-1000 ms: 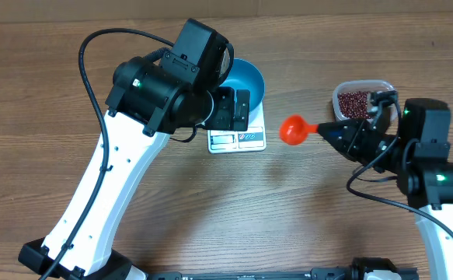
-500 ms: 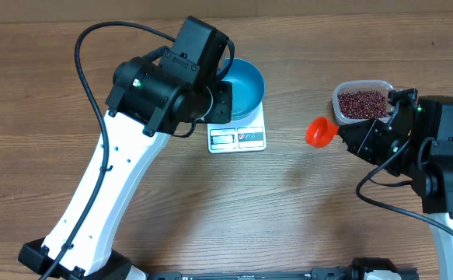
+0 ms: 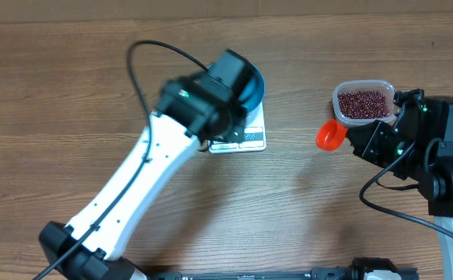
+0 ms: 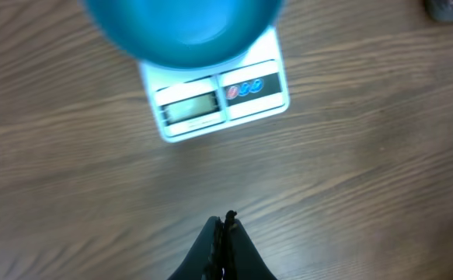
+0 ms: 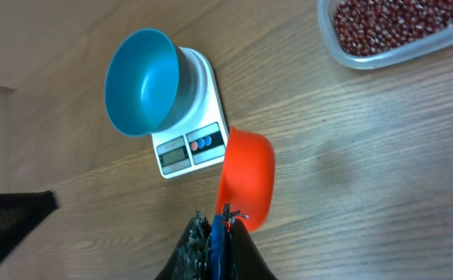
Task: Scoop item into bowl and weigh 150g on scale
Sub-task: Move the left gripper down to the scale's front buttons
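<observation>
The item, small dark red beans point(image 3: 361, 102), fills a clear container point(image 5: 343, 53) at the right. The blue bowl point(image 4: 183, 31) stands empty on the white scale point(image 4: 245, 105). From overhead my left arm hides most of the bowl point(image 3: 256, 87) and part of the scale point(image 3: 251, 140). My left gripper point(image 4: 224, 222) is shut on nothing, above bare table in front of the scale. My right gripper point(image 5: 214, 219) is shut on the handle of an orange scoop point(image 5: 245, 179). The scoop point(image 3: 329, 134) hangs empty just left of the container, and the right wrist view also shows the bowl point(image 5: 142, 82).
The clear container point(image 3: 339, 109) sits near the table's right back part, close to my right arm. Black cables loop over both arms. Bare wooden table lies between the scale point(image 5: 191, 148) and the scoop.
My left gripper has shut and drawn back from the bowl toward the front of the scale. My right gripper has carried the scoop rightward, closer to the bean container.
</observation>
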